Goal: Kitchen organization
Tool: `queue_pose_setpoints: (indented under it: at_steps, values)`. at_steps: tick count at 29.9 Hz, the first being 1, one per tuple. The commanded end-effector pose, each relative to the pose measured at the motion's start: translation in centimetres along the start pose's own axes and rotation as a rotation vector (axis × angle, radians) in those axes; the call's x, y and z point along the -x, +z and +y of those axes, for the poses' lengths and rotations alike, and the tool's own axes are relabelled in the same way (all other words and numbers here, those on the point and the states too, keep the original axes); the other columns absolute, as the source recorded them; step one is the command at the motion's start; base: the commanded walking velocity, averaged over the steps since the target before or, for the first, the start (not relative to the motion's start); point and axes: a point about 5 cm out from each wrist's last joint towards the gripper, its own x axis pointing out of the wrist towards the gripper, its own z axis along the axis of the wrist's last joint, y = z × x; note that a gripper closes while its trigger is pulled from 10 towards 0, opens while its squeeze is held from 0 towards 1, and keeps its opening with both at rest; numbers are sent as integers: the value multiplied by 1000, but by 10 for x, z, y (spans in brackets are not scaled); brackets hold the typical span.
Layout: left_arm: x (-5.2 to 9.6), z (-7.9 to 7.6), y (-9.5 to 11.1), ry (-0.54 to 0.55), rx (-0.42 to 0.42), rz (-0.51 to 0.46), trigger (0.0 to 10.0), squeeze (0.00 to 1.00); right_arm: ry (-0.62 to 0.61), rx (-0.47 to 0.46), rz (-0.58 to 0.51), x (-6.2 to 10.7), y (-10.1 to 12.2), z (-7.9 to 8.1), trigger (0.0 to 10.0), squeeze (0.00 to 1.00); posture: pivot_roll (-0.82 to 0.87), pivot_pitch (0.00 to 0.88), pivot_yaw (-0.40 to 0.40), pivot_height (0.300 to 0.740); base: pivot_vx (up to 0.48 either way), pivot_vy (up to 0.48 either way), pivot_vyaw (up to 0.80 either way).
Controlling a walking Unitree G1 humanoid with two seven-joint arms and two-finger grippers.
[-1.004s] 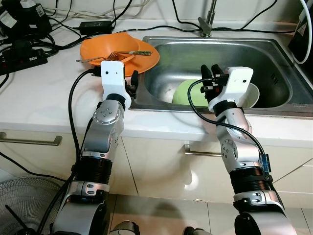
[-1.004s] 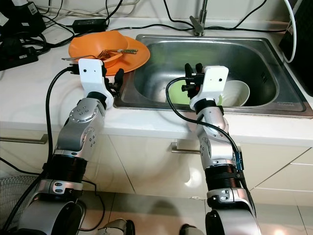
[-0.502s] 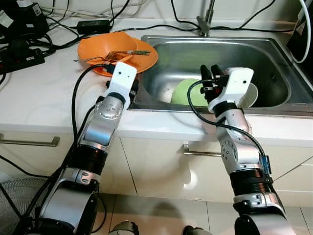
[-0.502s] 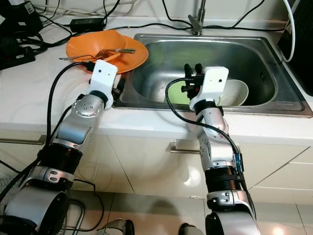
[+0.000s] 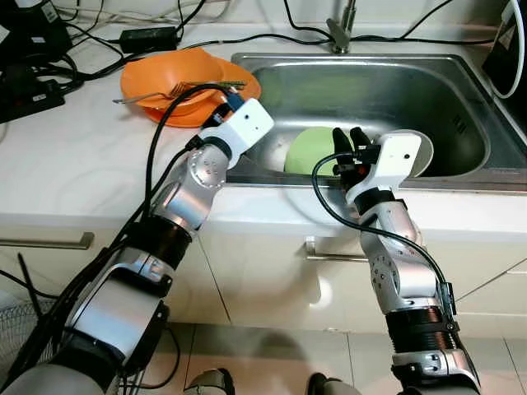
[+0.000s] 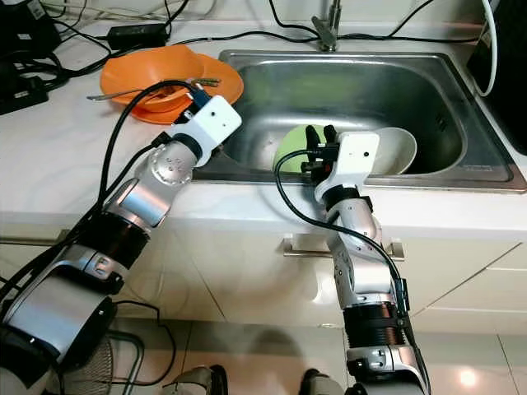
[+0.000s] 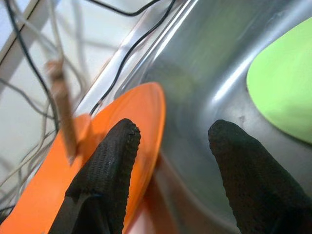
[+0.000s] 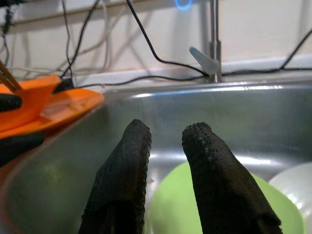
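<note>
I can read no text, label, brand or number anywhere in front of me. The orange plate [image 5: 185, 78], the green plate [image 5: 311, 151], the white bowl [image 5: 418, 152] and the sink [image 5: 461, 90] carry no print. Any marks on the black boxes [image 5: 29, 49] at the back of the bench [image 5: 74, 156] are too small and blurred to read.

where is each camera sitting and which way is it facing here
Left and right eye views: on the head, looking down at the sink, both silver arms showing.
Left wrist view: on the left arm, looking past open black fingers at the orange plate and sink wall.
Right wrist view: on the right arm, low over the sink, facing the faucet across two black fingers.
Shared: both wrist views show the green plate.
</note>
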Motion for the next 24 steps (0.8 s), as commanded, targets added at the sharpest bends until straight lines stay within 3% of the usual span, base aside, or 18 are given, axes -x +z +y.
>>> queue_pose_setpoints:
  at_steps: [1,9,14,24]
  values:
    - [0,3,6,22,-63,-23,10000,0,-3,-8,3,2,1,2,10000,0,42,198,60,740,0,0,0]
    - [7,-2,2,29,-148,-23,10000,0,0,-16,13,2,0,4,10000,0,54,184,56,740,0,0,0]
    - [7,-8,-6,13,-130,1,10000,0,5,-16,6,-1,3,5,10000,0,56,172,55,740,0,0,0]
    - [0,-1,-3,26,-173,17,10000,0,-9,-18,1,10,6,5,10000,0,36,214,70,740,0,0,0]
